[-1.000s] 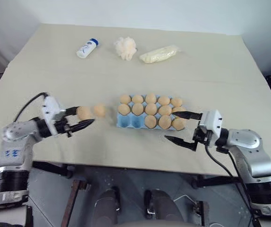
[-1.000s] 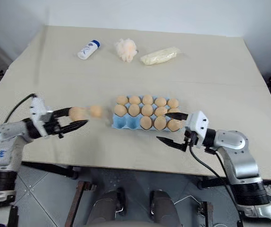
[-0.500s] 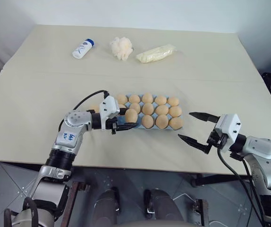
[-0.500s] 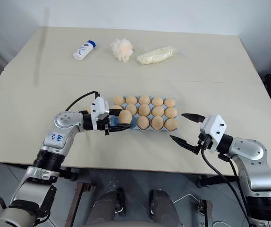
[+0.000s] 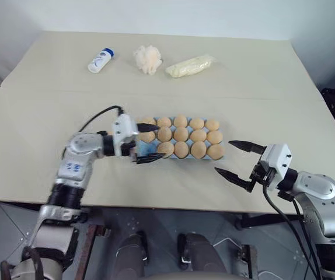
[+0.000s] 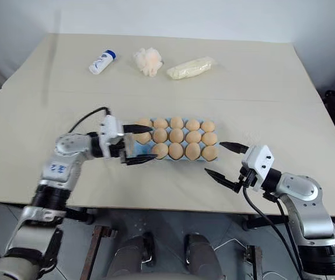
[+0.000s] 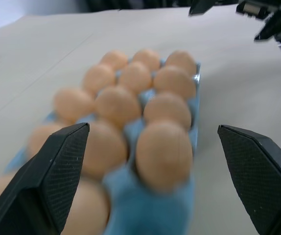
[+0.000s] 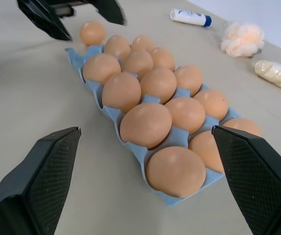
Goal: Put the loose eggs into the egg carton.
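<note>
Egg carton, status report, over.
Both hands open: left hand at the egg carton near-left corner, right hand clear. One loose egg on the table beside the carton. Nothing in the way.

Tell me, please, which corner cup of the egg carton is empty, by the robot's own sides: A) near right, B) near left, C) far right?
B: the near-left cup of the egg carton shows bare blue, while the near-right and far-right corner cups each hold one of the eggs.
</note>
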